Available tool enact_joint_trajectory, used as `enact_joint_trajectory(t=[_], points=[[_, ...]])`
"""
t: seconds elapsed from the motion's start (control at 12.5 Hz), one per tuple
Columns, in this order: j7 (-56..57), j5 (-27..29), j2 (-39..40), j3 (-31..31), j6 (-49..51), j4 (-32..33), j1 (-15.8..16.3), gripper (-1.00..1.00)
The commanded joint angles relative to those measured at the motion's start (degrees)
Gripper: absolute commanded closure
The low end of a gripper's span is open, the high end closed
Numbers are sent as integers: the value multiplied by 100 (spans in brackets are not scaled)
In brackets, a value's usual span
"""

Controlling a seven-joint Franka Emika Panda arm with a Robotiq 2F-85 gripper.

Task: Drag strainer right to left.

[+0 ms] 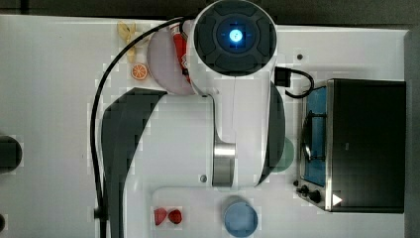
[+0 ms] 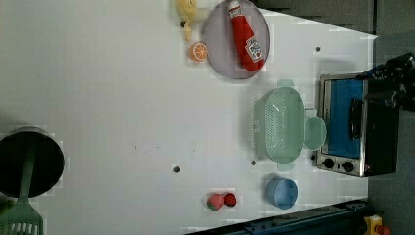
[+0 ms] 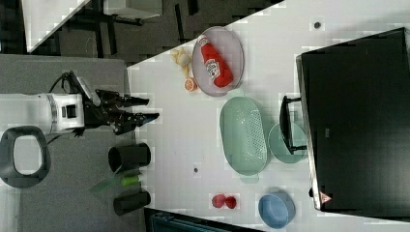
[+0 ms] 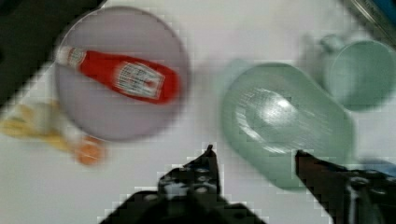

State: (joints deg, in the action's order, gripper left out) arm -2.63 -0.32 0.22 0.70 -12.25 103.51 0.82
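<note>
On the white table (image 2: 122, 98), the sage-green strainer (image 2: 280, 126) sits between the grey-lilac plate (image 2: 222, 54) and a blue bowl (image 2: 282, 192), its long side just beside a pale green mug (image 2: 314, 132) that stands against the toaster oven (image 2: 359, 127). A ketchup bottle (image 2: 246, 35) lies on the plate; an orange slice (image 2: 198, 51) sits just beside the plate's rim. Two strawberries (image 2: 221, 200) lie near the bowl. Gripper (image 4: 254, 151) hangs above the strainer, fingers apart, holding nothing. Black pot (image 2: 30, 161) well apart at the left view's left.
</note>
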Motion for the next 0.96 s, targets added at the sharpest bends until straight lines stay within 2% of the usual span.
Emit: enact_joint_trajectory(t=[0.08,0.24,0.56,0.96], points=[[-66,-219,-3193,362,1131,1770,27,-60],[-68,-220,-3155,348,1013,1773,30,-99],[-79,-218,-2738,338,673,1942,35,-100],[-638,-215,-1541,329,-364,2211,38,-100]])
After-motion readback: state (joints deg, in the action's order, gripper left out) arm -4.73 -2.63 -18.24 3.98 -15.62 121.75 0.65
